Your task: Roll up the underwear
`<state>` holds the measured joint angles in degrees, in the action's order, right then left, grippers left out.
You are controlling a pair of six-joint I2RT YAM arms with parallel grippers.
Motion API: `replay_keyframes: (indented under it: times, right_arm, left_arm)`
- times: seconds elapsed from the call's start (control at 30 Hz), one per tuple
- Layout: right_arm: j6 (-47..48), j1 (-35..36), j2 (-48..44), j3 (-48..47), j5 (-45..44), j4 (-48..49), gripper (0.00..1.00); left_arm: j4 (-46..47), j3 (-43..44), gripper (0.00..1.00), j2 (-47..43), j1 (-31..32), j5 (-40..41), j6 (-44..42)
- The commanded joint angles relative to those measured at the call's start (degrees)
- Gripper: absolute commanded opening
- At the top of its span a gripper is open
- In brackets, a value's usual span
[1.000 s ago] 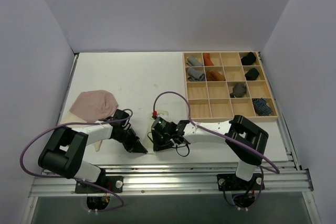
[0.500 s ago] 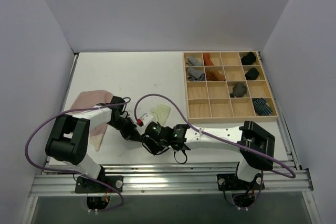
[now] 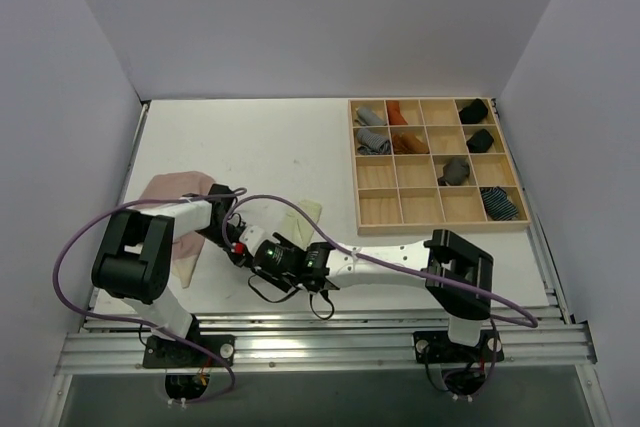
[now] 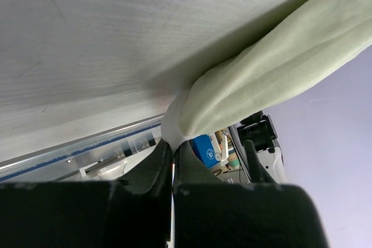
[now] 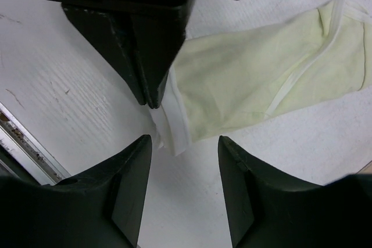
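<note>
The pale yellow-green underwear lies loosely folded on the white table near the front. My left gripper is shut on its white waistband corner; in the left wrist view the cloth runs up from my shut left gripper. My right gripper is open and empty just beside it. In the right wrist view my right gripper hovers over the waistband end of the yellow-green underwear. The dusty pink underwear lies at the left, partly under my left arm.
A wooden divided organizer stands at the back right with grey, rust, black and blue-striped rolls in several compartments. The table's front rail runs just below both grippers. My two arms meet closely at the front left.
My right gripper has turned and risen a little beside the left gripper. My left gripper has risen a little, holding the yellow-green cloth.
</note>
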<state>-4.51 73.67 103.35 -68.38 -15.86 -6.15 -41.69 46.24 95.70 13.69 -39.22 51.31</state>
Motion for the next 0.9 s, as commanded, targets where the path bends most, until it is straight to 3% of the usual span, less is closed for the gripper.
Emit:
replay_keyframes:
  times: [0.0,0.5,0.73,0.87]
  right_arm:
    - [3.72,1.47,0.62,-2.02,-2.08,1.23,0.45]
    - [6.80,2.88,6.95,-2.02,-1.89,5.27,0.43]
    - [7.50,2.53,9.76,-1.76,-10.32,9.75,0.37]
    - [8.12,2.44,9.59,-0.97,-10.95,10.37,0.31]
  left_arm:
    - [-1.64,2.01,0.02,0.54,-0.68,-1.82,-1.12]
    - [-0.41,1.22,0.02,1.86,-2.09,-2.79,-0.86]
    - [-0.76,0.87,0.02,1.95,-2.35,-2.61,-0.68]
    - [-1.02,0.78,0.02,1.68,-2.71,-2.61,-0.60]
